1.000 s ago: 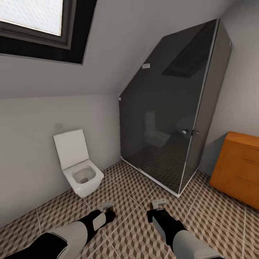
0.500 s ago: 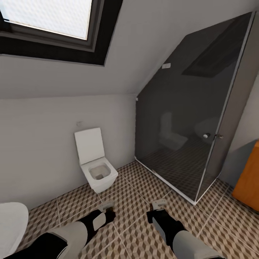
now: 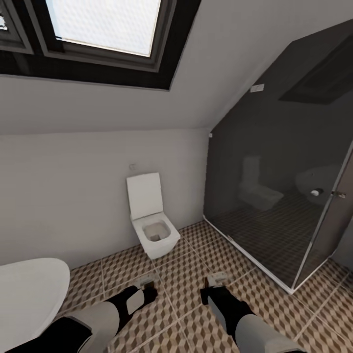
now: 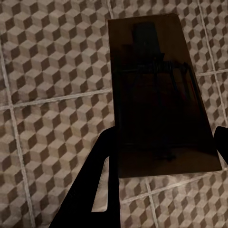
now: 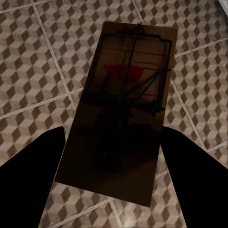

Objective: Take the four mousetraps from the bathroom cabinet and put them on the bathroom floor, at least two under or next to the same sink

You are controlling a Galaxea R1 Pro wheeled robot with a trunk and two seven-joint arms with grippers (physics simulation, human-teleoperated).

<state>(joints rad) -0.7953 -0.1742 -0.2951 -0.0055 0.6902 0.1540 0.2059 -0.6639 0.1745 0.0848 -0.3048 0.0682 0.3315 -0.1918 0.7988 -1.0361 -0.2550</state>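
Head view looks down over both arms held low above the floor (image 3: 191, 274), with its brown, beige and white cube tiles. Left gripper (image 3: 147, 281) and right gripper (image 3: 217, 279) each carry a small pale board at the tip. Beyond them a white toilet (image 3: 153, 230) stands against the grey wall with its lid up, and a dark glass shower (image 3: 284, 196) fills the right side. A skylight (image 3: 105, 22) sits in the sloped ceiling, and a rounded white rim (image 3: 29, 294) juts in at lower left — what it belongs to I cannot tell.

Left wrist view shows a trap (image 4: 159, 99) gripped between the dark jaws, flat side to the camera, its wire spring dim in shadow, tiles behind it.

Right wrist view shows the second trap (image 5: 124, 109) — black wire and a red mark plain on its face — clamped between the right jaws, above the tiles.
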